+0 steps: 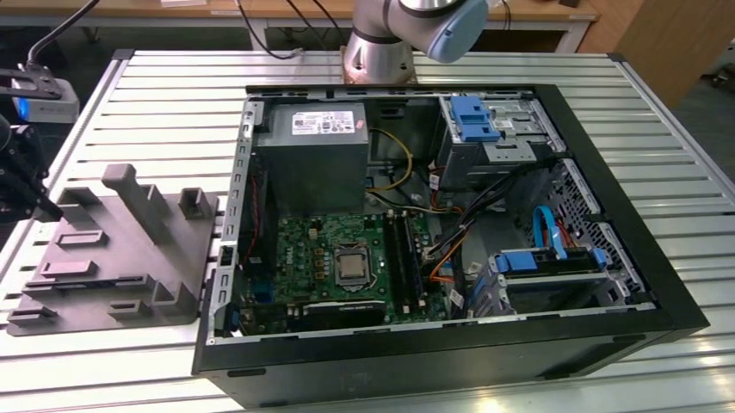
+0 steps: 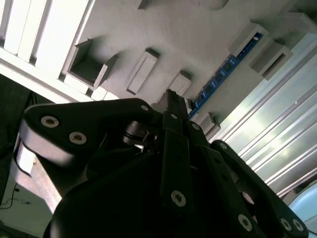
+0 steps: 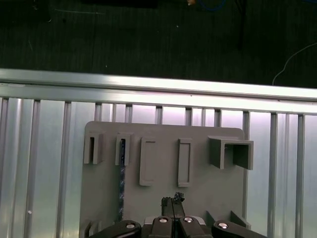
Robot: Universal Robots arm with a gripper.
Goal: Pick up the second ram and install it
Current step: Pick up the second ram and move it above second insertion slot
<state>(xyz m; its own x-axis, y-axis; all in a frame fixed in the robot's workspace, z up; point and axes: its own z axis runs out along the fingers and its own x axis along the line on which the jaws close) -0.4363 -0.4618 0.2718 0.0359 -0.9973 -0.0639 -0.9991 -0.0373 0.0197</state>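
The second ram is a thin bluish board standing on edge between two holders of the grey fixture. In the first wrist view the ram shows as a thin dark-blue line on the fixture. My gripper hovers over the fixture, off to one side of the ram and apart from it. Its black fingers are shut together with nothing between them. In the exterior view the gripper is at the far left, over the fixture.
An open black computer case lies on the slatted metal table, with the green motherboard, black memory slots, a grey power-supply box, cables and blue drive brackets inside. The arm's base stands behind the case.
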